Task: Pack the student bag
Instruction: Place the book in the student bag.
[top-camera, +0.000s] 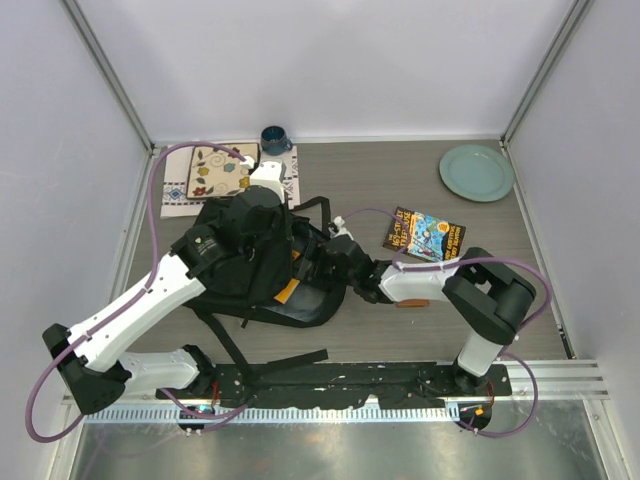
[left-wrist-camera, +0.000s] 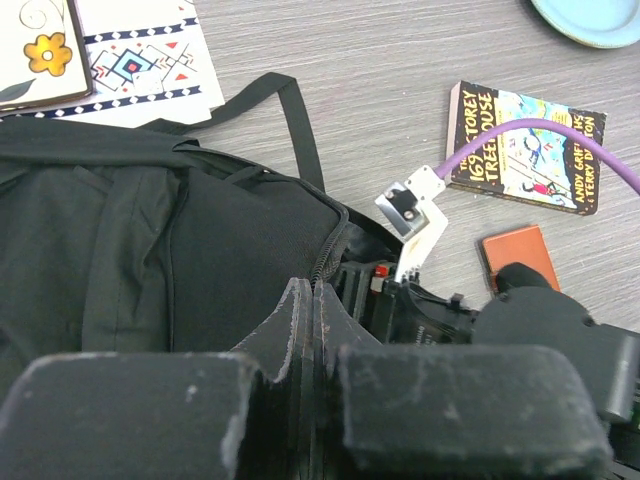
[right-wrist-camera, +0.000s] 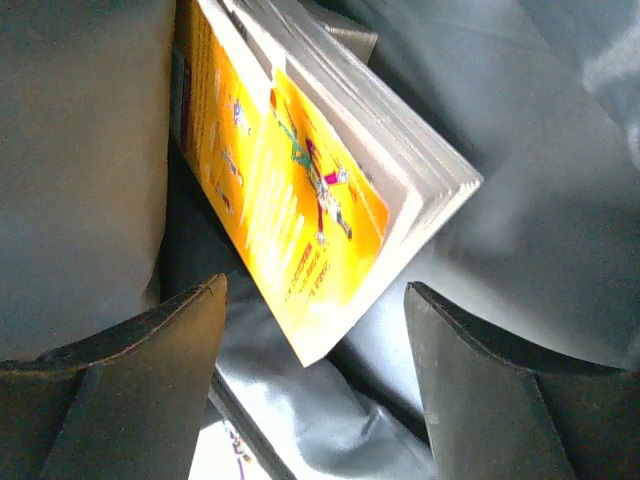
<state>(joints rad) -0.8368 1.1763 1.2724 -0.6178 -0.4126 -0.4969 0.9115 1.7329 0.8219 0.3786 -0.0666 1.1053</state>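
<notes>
The student bag (top-camera: 240, 262), big, black and soft, lies mid-table with its straps spread out. It fills the left of the left wrist view (left-wrist-camera: 150, 250). My left gripper (left-wrist-camera: 315, 296) is shut on the bag's zipper edge and holds the opening; from above (top-camera: 285, 245) it blends into the bag. My right gripper (top-camera: 330, 262) reaches into the opening from the right. In the right wrist view it (right-wrist-camera: 315, 300) is open inside the grey lining (right-wrist-camera: 520, 150). A yellow-orange book (right-wrist-camera: 300, 200) stands tilted just beyond its fingers, free of them.
A colourful paperback (top-camera: 423, 235) lies right of the bag, also in the left wrist view (left-wrist-camera: 525, 150). A small orange object (left-wrist-camera: 517, 255) lies under the right arm. A green plate (top-camera: 476, 172) is back right. A patterned placemat (top-camera: 215, 175) and dark cup (top-camera: 275, 138) are back left.
</notes>
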